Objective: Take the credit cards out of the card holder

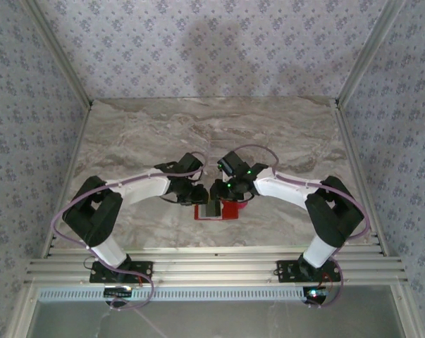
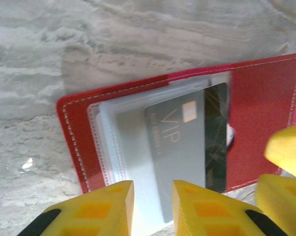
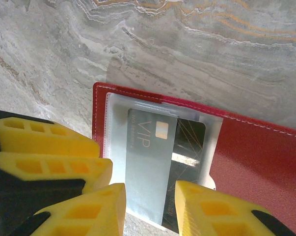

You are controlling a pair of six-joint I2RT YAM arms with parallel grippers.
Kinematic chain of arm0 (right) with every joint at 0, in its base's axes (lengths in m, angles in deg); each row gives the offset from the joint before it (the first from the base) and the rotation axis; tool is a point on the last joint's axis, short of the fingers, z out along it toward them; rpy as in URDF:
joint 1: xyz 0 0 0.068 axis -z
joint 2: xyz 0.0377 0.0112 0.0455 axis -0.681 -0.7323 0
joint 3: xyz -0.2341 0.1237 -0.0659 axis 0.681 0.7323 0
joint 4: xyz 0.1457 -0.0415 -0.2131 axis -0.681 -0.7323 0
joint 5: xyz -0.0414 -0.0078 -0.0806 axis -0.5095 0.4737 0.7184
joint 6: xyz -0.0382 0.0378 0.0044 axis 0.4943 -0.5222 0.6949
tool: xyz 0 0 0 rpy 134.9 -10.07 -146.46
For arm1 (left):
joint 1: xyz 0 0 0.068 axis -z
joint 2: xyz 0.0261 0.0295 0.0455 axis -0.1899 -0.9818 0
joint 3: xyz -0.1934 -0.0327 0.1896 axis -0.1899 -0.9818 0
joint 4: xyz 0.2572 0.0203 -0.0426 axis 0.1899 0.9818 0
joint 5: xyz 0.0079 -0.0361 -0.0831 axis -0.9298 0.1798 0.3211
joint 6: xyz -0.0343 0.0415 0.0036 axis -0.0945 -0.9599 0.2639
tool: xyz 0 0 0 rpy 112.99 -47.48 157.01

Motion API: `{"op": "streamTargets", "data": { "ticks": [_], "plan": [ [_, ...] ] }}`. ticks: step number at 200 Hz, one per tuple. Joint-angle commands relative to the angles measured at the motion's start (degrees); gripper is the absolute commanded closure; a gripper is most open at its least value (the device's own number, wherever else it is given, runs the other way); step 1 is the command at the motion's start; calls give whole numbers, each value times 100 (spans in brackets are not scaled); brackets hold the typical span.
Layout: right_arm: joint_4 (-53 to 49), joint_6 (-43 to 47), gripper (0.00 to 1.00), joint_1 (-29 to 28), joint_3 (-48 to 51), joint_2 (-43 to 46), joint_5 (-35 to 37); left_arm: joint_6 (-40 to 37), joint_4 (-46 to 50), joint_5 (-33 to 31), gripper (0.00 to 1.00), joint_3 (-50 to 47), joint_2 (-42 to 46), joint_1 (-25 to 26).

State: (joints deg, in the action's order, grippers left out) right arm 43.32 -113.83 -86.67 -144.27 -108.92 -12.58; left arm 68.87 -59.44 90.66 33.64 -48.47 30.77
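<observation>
- Grey-veined marble worktop (image 1: 282, 134), floral-papered walls (image 1: 198, 42) around.
- Red card holder (image 1: 230, 210) lies open at lower centre, credit cards (image 3: 150, 157) inside its clear sleeve.
- Left pincer (image 2: 152, 196), right pincer (image 3: 150, 196): fingers parted above cards; nothing gripped.

The bench (image 1: 282, 127) is showing a marble-patterned top, smooth and faintly sheened, with grey and tan veining. The card holder (image 2: 265, 113) is looking like red grained leather or leatherette, matt, with pale stitching running along its edge. A clear plastic sleeve (image 2: 108, 142) inside it is catching the light, glossy and slightly milky. The credit cards (image 2: 179, 147) are looking like smooth plastic: the grey one is carrying a satin finish and a metallic chip, the dark one is gleaming with fine gold lines. The left tool (image 2: 152, 209) and the right tool (image 3: 150, 209) are showing matt yellow plastic fingers, moulded with ribbed pockets. The walls (image 1: 29, 105) are wearing a matt patterned covering
</observation>
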Motion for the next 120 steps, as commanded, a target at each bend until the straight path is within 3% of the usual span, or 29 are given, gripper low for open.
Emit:
{"op": "streamTargets", "data": {
  "ticks": [1,120],
  "plan": [
    [-98,46,67,33,136,131,48,-22,331,-197,71,205,-85,70],
    [903,-57,70,270,718,-271,-646,-218,610,-594,77,115,-627,153]
  ]
}}
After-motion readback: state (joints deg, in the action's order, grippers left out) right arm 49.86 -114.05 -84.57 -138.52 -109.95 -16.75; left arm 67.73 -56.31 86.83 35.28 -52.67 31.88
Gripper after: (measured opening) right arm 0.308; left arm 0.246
